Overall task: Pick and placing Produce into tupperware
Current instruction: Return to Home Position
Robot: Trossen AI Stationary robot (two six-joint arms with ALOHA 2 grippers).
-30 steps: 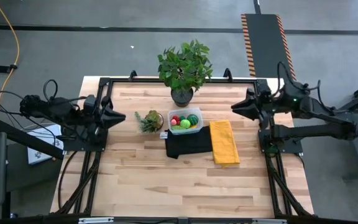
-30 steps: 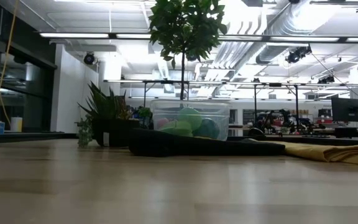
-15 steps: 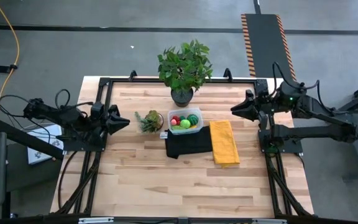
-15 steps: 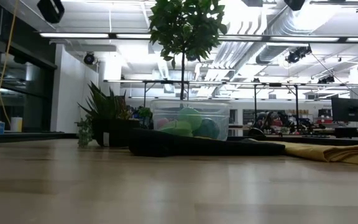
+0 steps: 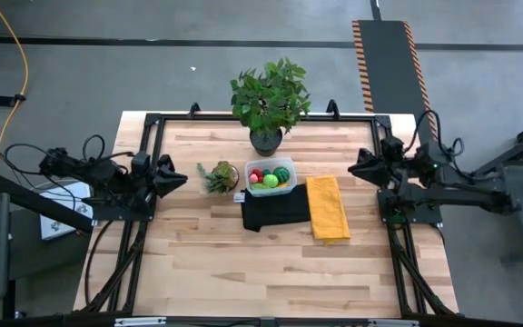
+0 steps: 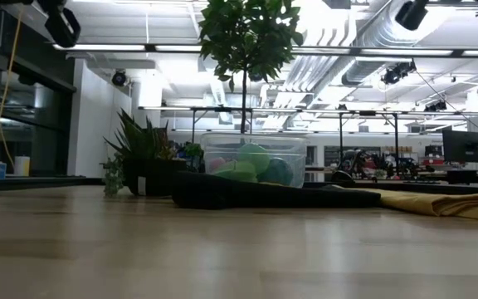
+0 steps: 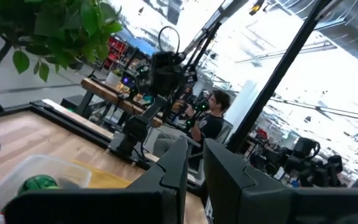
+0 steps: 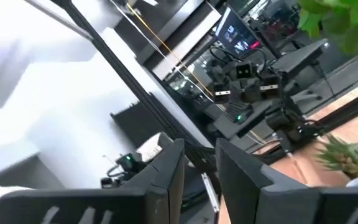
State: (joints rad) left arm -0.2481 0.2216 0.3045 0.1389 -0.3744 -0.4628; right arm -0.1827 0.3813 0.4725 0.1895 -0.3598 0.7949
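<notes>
The clear tupperware (image 5: 288,185) rests by its base on the far edge of a black cloth (image 5: 275,211) at mid-table. It holds the produce (image 5: 269,178): red pieces, a light green piece and a dark green striped ball (image 7: 39,185). The low view shows the tupperware (image 6: 254,149) on the cloth with green pieces inside. My left gripper (image 5: 182,177) hangs above the table's left edge, shut and empty, pointing at the tupperware. My right gripper (image 5: 352,166) hangs above the right edge, part open and empty. Both show at the top of the low view, the left gripper (image 6: 63,31) and the right gripper (image 6: 409,15).
A yellow cloth (image 5: 327,207) lies right of the black cloth. A small spiky plant in a pot (image 5: 218,175) stands just left of the tupperware, and a big leafy potted plant (image 5: 269,100) stands at the far edge. A person (image 7: 211,124) sits beyond the table. Bare wood lies toward the near edge.
Both arms have come down; their grippers have entered the top of the low view and sunk lower. The right gripper has drawn back toward the table's right edge. The left gripper has shifted slightly toward the near edge. Tupperware and produce have stayed where they were.
</notes>
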